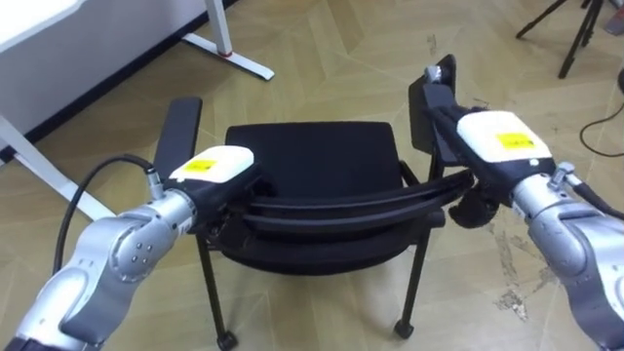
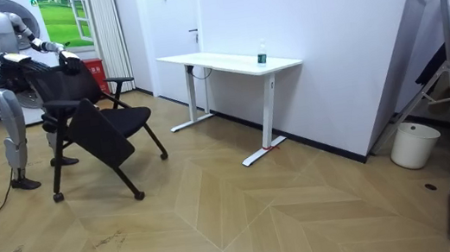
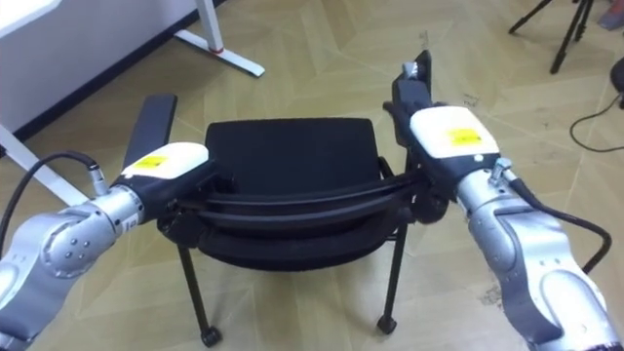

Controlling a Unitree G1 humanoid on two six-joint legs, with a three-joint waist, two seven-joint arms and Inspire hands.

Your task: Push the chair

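My left robot hand (image 1: 213,166) at 9 o'clock, right robot hand (image 1: 497,136) at 3, both on the chair (image 1: 302,156) back; the left is nearly closed; I cannot tell the right's finger curl. Push evenly toward 12.

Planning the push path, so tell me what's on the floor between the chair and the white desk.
Nothing: in the room view, bare wood floor lies between the chair and the desk.

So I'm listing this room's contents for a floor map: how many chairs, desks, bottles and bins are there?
chair: 1
desk: 1
bottle: 1
bin: 1
Total: 4
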